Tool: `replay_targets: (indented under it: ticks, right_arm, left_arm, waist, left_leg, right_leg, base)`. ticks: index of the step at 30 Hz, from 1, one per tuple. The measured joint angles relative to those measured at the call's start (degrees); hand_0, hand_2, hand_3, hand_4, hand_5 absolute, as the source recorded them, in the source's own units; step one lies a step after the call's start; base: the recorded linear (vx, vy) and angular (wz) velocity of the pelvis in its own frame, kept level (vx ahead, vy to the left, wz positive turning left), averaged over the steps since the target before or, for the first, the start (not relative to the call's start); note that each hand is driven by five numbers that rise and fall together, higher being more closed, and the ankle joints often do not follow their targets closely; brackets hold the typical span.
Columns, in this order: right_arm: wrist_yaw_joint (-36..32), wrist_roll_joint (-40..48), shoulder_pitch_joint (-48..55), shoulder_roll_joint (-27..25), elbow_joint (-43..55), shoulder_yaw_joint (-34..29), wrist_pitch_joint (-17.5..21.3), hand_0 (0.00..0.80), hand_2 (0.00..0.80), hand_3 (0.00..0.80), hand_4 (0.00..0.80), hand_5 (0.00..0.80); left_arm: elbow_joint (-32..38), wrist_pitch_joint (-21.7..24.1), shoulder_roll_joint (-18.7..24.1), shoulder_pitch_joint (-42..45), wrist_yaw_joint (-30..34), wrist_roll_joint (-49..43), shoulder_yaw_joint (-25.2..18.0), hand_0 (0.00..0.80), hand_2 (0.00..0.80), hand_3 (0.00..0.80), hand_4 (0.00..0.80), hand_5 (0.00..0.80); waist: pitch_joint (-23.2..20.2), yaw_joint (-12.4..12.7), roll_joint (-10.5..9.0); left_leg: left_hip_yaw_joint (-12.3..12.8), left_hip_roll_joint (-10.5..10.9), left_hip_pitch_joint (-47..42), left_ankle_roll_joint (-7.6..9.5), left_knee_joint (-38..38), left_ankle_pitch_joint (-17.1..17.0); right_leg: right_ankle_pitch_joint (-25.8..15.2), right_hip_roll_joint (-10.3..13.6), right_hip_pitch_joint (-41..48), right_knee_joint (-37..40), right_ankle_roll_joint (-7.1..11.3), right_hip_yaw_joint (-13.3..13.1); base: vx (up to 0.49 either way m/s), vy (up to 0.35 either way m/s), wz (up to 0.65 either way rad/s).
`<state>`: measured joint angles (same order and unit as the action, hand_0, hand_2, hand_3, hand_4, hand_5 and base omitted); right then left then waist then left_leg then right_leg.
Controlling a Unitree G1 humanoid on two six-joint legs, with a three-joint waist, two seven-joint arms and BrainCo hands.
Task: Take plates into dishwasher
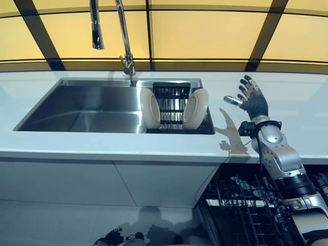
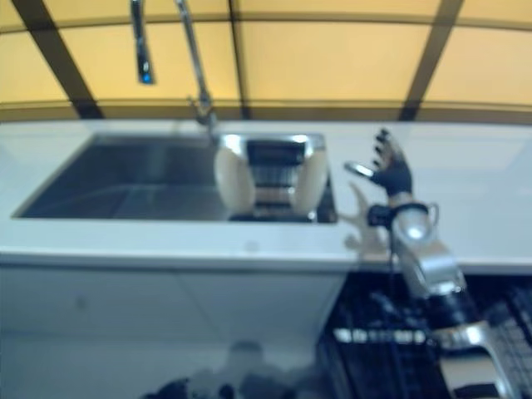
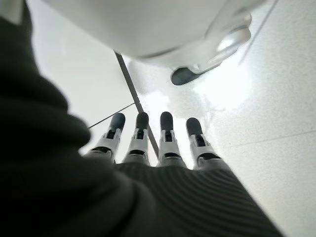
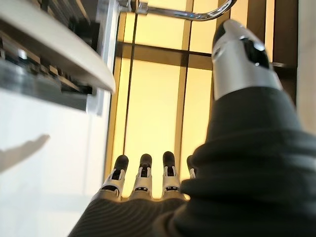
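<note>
**A:** Yellow panels crossed by dark bars backed a pale counter [image 1: 61,146], and a steel sink [image 1: 82,105] sat in it under a tall tap [image 1: 123,36]. Where were the plates?

**B:** Two cream plates [image 1: 150,107] stood on edge in a dark rack [image 1: 171,105] at the sink's right end, one at each side of it, leaning slightly outward. Below the counter on the right, the dishwasher [image 1: 246,210] was open with its wire basket pulled out.

**A:** And the hands?

**B:** The right hand [image 1: 252,100] was raised over the counter, just right of the rack, fingers spread and holding nothing. The left hand [image 3: 153,143] hung low toward the floor, fingers straight, also empty.

**A:** How would a plate handle?

**B:** I judged them stiff, glazed, fairly heavy for their size and breakable, so slippery against metal fingers. The nearer, right plate [image 1: 196,108] looked the easier one: pinch its upper rim, thumb on one face and fingers on the other, then lift straight up clear of the rack.

**A:** Any writing?

**B:** None could be read on the plates, the tap or the rack.
</note>
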<state>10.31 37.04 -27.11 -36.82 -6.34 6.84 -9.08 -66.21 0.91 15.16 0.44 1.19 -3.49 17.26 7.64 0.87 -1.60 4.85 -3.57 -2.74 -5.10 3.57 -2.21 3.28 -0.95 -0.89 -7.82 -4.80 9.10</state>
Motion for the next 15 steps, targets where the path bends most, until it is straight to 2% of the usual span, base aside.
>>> replay_targets:
  ticks: [1, 3, 4, 7, 10, 15]
  right_arm:
    - [-0.63, 1.88, 0.0, -0.25, -0.02, -0.02, -0.47, 0.0, 0.0, 0.0, 0.0, 0.0]
    - [-0.78, 3.31, 0.0, -0.55, -0.07, -0.2, -0.94, 0.0, 0.0, 0.0, 0.0, 0.0]
    - [-0.76, 4.19, 0.05, -0.54, -0.33, -0.28, -1.06, 0.0, 0.0, 0.0, 0.0, 0.0]
    - [0.15, 5.48, 0.04, -0.57, -0.59, -0.94, -1.16, 0.0, 0.0, 0.0, 0.0, 0.0]
    - [1.27, 6.54, 0.0, -0.57, -0.78, -1.87, -1.16, 0.0, 0.0, 0.0, 0.0, 0.0]
    - [3.51, 7.63, -1.16, -0.57, -2.5, -1.87, -1.16, 0.0, 0.0, 0.0, 0.0, 0.0]
  left_arm:
    - [-0.6, -0.58, -0.07, -0.58, 0.01, 0.04, 0.01, 0.0, 0.0, 0.0, 0.0, 0.0]
    - [-0.56, -0.65, -0.18, -1.09, 0.0, 0.05, 0.06, 0.0, 0.0, 0.0, 0.0, 0.0]
    - [-0.54, -0.74, -0.23, -1.34, -0.01, 0.06, 0.08, 0.0, 0.0, 0.0, 0.0, 0.0]
    - [-0.48, -0.78, 0.15, -2.71, -0.12, 0.3, 0.25, 0.0, 0.0, 0.0, 0.0, 0.0]
    - [-0.33, -0.76, 0.72, -3.71, -0.22, 0.34, 0.27, 0.0, 0.0, 0.0, 0.0, 0.0]
    - [-0.43, -1.38, 1.91, -3.55, -0.2, 0.35, 0.28, 0.0, 0.0, 0.0, 0.0, 0.0]
  waist:
    - [-0.13, -0.08, 0.64]
    - [-0.08, -0.24, 0.77]
    - [-0.02, -0.22, 0.63]
    - [-0.27, -0.21, 0.15]
    - [-0.25, -0.2, -0.2]
    - [-0.37, -0.15, -1.69]
  left_leg:
    - [0.07, -0.52, -0.77, 0.05, 0.9, -0.04]
    - [0.73, -0.68, -0.95, 0.84, 0.84, -2.57]
    - [1.6, -0.49, -1.35, 1.47, 0.94, -3.37]
    - [3.01, 0.63, -1.87, 2.75, 1.28, -2.98]
    - [3.04, 1.61, -2.36, 3.48, 1.36, -2.6]
    - [3.29, 1.93, -2.94, 3.71, 1.66, -2.38]
  right_leg:
    - [-1.6, -0.93, 1.45, 3.24, 0.33, -0.06]
    - [-2.91, -1.26, 2.12, 5.49, 1.15, -0.48]
    - [-3.67, -1.07, 2.86, 6.77, 1.78, -0.74]
    - [-5.78, 0.08, 4.87, 10.79, 4.64, -0.54]
    - [-7.23, 0.81, 6.25, 12.72, 4.62, -0.59]
    - [-7.06, 1.11, 6.74, 12.74, 4.88, -0.7]
  base:
    - [0.053, 0.087, -0.11]
    - [0.037, 0.087, -0.2]
    - [0.02, 0.077, -0.25]
    - [0.013, 0.057, -0.18]
    - [0.016, 0.061, 0.01]
    - [0.019, 0.049, -0.02]
